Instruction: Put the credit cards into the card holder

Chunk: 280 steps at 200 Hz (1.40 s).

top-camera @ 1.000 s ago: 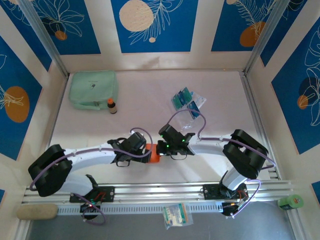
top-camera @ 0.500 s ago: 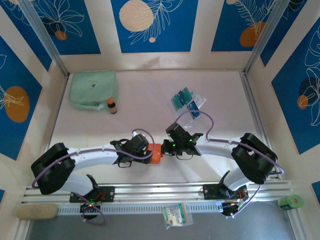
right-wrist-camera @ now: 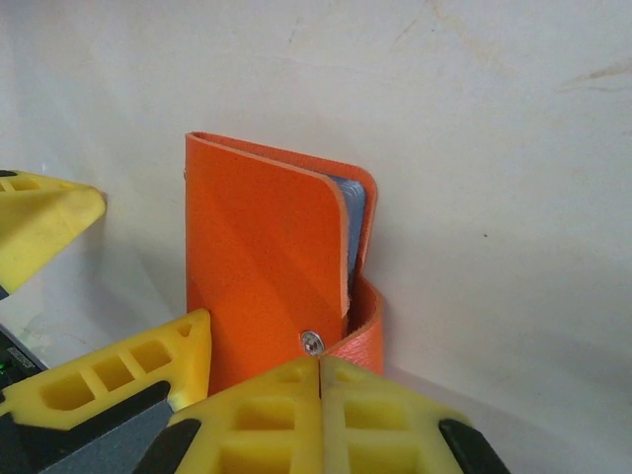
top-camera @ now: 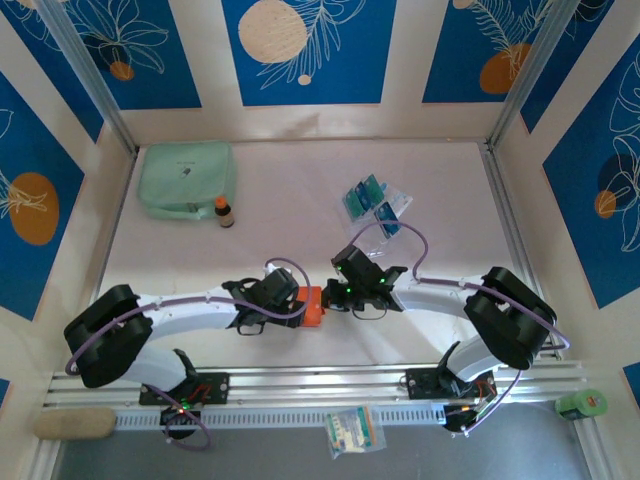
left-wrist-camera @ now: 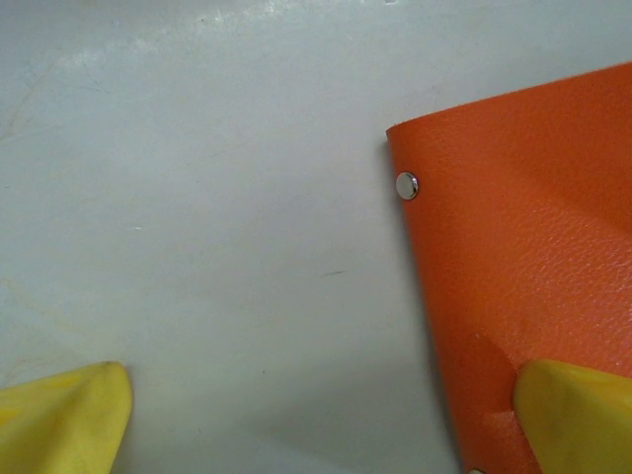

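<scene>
The orange card holder (top-camera: 312, 308) lies near the front middle of the table, between my two grippers. In the right wrist view the card holder (right-wrist-camera: 267, 257) is nearly folded shut, and the edges of its clear plastic sleeves show inside it. My right gripper (right-wrist-camera: 321, 367) is shut, its joined fingertips against the holder beside the snap. My left gripper (left-wrist-camera: 316, 415) is open and straddles the holder's edge (left-wrist-camera: 513, 276), one fingertip (left-wrist-camera: 573, 410) resting over the leather. Further back, teal credit cards (top-camera: 363, 194) and a blue one (top-camera: 388, 218) lie on a clear wrapper.
A mint-green zip pouch (top-camera: 186, 178) lies at the back left with a small brown bottle (top-camera: 224, 211) beside it. A sachet packet (top-camera: 353, 431) sits on the front rail, a green roll (top-camera: 581, 404) at the front right. Panel walls enclose the table.
The right arm has swung slightly to the right and its gripper has shifted with it; the card holder has edged a little to the right. The left arm has barely moved.
</scene>
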{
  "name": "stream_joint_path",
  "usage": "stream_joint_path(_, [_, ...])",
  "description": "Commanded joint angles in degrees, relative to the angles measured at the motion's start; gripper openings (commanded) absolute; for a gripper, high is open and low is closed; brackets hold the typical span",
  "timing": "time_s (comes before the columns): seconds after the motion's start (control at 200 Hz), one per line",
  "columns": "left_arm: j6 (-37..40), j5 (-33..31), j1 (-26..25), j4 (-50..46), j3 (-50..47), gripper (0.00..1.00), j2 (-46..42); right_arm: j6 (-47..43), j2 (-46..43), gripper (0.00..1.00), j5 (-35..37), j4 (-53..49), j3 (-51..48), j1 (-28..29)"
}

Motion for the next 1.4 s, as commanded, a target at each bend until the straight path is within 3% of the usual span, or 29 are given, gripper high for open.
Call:
stream_joint_path(0.0, [-0.12,-1.48,-0.96,-3.48,-0.38,1.00,2.15,0.03,0.78,0.00,-2.29,-0.58,1.81,0.02])
stream_joint_path(1.395, [-0.40,-1.57,-1.69,-3.30,-0.46,1.00,2.24,0.34,7.82,0.00,-2.08,1.12,3.53,1.38])
